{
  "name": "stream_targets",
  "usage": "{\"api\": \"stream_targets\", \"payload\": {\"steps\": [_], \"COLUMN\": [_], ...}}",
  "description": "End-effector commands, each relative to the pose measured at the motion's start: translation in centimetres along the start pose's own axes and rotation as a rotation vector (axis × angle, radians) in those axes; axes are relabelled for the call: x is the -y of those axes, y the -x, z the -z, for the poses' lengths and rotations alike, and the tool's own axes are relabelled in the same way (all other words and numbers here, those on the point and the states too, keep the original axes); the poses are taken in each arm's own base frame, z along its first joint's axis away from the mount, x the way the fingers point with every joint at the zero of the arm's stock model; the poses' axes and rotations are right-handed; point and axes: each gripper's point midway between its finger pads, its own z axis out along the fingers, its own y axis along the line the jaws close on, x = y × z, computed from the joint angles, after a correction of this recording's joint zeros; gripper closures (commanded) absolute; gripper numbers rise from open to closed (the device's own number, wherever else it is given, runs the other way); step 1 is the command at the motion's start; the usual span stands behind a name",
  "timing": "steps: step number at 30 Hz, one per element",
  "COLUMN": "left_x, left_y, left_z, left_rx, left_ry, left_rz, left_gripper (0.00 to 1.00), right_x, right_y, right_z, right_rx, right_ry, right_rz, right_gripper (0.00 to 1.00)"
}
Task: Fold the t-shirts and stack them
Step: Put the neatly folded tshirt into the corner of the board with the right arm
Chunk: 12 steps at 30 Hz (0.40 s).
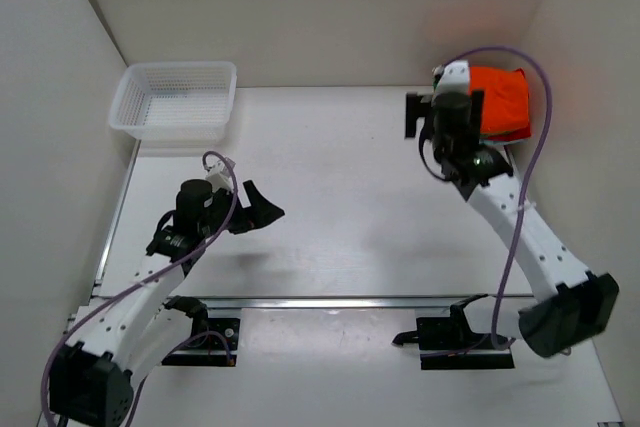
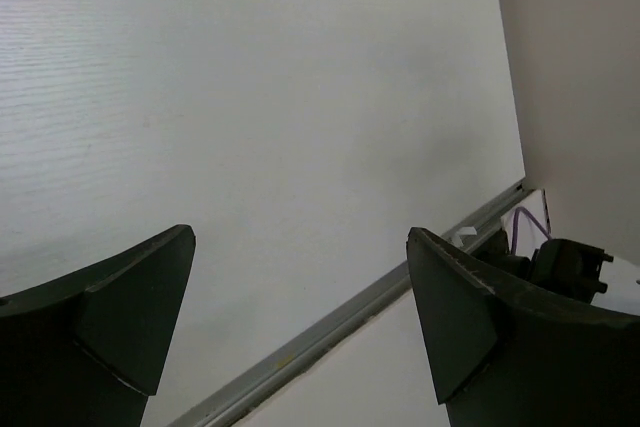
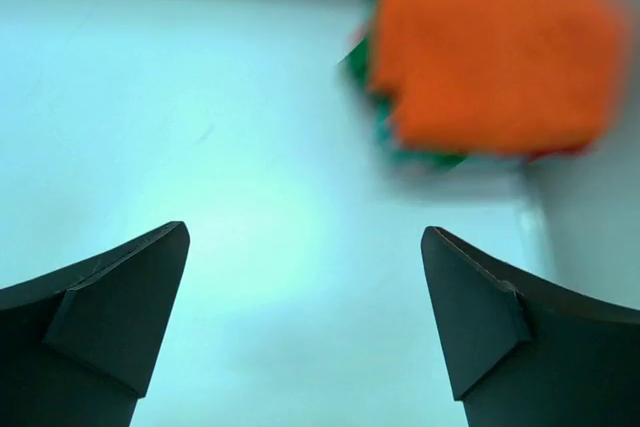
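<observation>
The white table (image 1: 340, 177) is being bounded by walls (image 1: 60, 97) on its left, far and right sides; a broad stretch of open surface is being left between the two arms. A white mesh basket (image 1: 175, 102) is being kept in the far left corner. The t-shirts (image 1: 503, 99) are being shown folded and stacked in the far right corner. The orange t-shirt (image 3: 495, 52) is being displayed on top, with green (image 3: 360, 57) and red (image 3: 555, 154) edges being exposed beneath. The left gripper (image 2: 300, 247) and the right gripper (image 3: 305, 237) are being held wide apart, with nothing gripped.
</observation>
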Motion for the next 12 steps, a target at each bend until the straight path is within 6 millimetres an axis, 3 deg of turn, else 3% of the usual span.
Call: {"api": "stream_targets", "payload": {"steps": [1,3,5,8,12], "left_x": [1.0,0.1,-0.1,-0.4,-1.6], "left_y": [0.0,0.0,0.5,0.3,-2.0], "left_z": [1.9,3.1,4.3,5.2,4.5], "left_rx": [0.061,0.079,0.116,0.106,-0.018], "left_ry": [0.007,0.075,0.089,0.094,0.155], "left_rz": [-0.049,-0.090,-0.112,-0.131,-0.173], "left_gripper": [0.02,0.01,0.02,0.01,0.01], "right_x": [-5.2,-6.3,-6.8,-7.3,-6.9], "right_y": [-11.1,-14.8,-16.4,-16.7,-15.8], "right_z": [3.7,5.4,6.6,7.4,8.1], "right_rx": [-0.298,-0.377,-0.402,-0.408,-0.367], "right_ry": [0.188,0.234,0.214,0.226,0.260], "right_rz": [-0.168,-0.204,-0.137,-0.123,-0.155], "right_gripper": [0.00,0.00,0.00,0.01,0.01]}}
